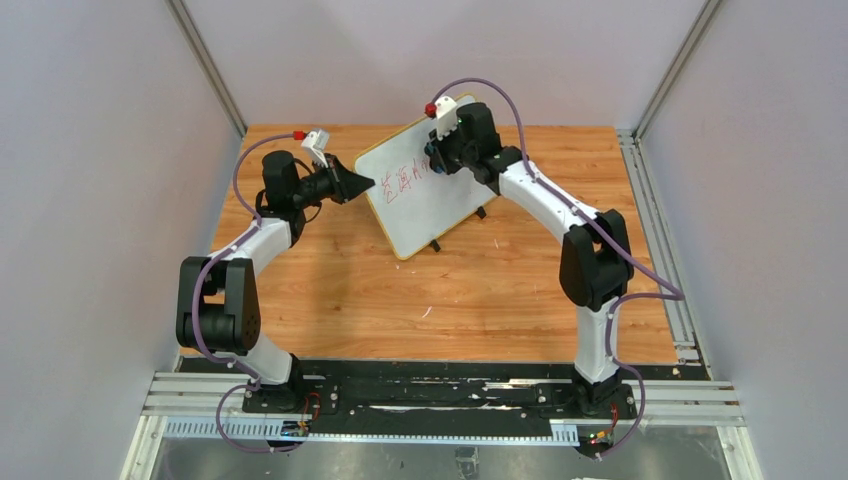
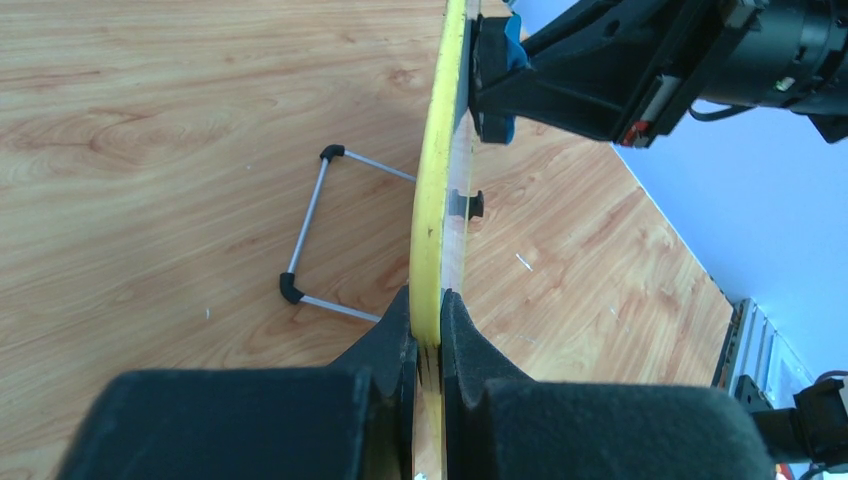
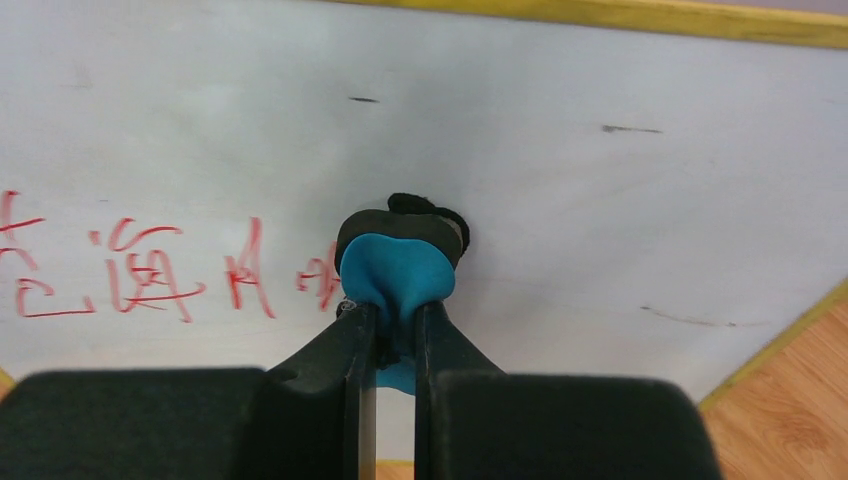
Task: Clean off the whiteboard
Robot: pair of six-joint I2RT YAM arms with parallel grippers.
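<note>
Firmly, the left gripper (image 2: 428,300) is closed on the yellow rim of the whiteboard (image 1: 432,208), which is propped upright on the wooden table (image 1: 480,290). A blue eraser (image 3: 395,270) is pinched in the right gripper (image 3: 388,312) and held against the white face, beside the red characters (image 3: 150,278).

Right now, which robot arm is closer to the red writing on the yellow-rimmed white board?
Right. The right gripper presses a blue eraser onto the board right beside the red writing; the left gripper pinches the yellow rim of the white board, beside the writing.
</note>
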